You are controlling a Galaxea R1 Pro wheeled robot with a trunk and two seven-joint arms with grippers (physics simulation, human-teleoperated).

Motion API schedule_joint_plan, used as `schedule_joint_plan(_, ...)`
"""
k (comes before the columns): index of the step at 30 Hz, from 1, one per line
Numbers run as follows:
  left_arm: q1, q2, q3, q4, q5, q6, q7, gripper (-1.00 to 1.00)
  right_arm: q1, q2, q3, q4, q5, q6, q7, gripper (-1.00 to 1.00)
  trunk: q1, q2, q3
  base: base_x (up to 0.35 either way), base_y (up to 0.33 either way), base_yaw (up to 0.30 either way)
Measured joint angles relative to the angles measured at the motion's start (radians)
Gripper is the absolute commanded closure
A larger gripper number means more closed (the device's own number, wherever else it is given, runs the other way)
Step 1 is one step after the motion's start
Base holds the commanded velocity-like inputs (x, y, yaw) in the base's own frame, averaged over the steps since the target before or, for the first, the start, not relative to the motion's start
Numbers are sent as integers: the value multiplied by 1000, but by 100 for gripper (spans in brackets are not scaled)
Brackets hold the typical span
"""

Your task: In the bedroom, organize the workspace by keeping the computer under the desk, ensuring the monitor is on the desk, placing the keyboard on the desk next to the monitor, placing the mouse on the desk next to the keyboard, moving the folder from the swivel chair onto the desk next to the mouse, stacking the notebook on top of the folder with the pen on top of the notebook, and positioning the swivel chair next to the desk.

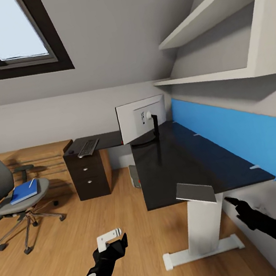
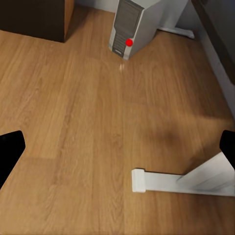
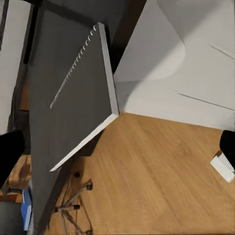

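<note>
hanging low by the desk [image 1: 174, 168] — both arms

A: The head view looks down along the desk [image 1: 183, 166] from its near end.
B: The left wrist view faces the floor beneath; the right wrist view looks at the notebook on the desktop.

Two robot arms in glossy black casing with rounded grey panels near the wrists. The left gripper [image 1: 111, 238] carries a white bracket with small holes. The right gripper [image 1: 231, 201] is black and tapers to a point.
</note>
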Motion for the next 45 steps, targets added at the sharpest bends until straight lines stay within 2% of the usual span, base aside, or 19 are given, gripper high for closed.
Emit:
schedule_joint_plan(6,0,0,-1,0,0,0,0,-100,0,-33,-1,126,2,-4,197,-100,23,-42,-19,0,0,0)
schedule_joint_plan(7,0,0,-1,0,0,0,0,-100,0,-41,-1,163,3,-6,256,-100,27,-49,-22,0,0,0)
schedule_joint_plan(8,0,0,-1,0,0,0,0,-100,0,-45,-2,180,3,-7,284,-100,31,-56,-25,0,0,0)
schedule_joint_plan(11,0,0,-1,0,0,1,0,-100,0,-53,-5,216,3,-9,346,-100,42,-77,-34,0,0,0)
schedule_joint_plan(15,0,0,-2,0,0,1,0,-100,0,-59,-8,243,2,-9,394,-100,58,-105,-47,0,0,0)
schedule_joint_plan(18,0,0,-2,0,0,1,0,-100,0,-61,-9,251,-10,-9,409,-100,69,-126,-56,0,0,0)
schedule_joint_plan(23,0,0,-3,0,0,1,-1,-100,0,-62,-7,252,-78,-9,419,-100,81,-147,-66,0,0,0)
schedule_joint_plan(45,0,4,-2,2,-1,2,-5,-100,0,-65,-8,251,-88,-10,421,-100,81,-147,-66,0,0,0)
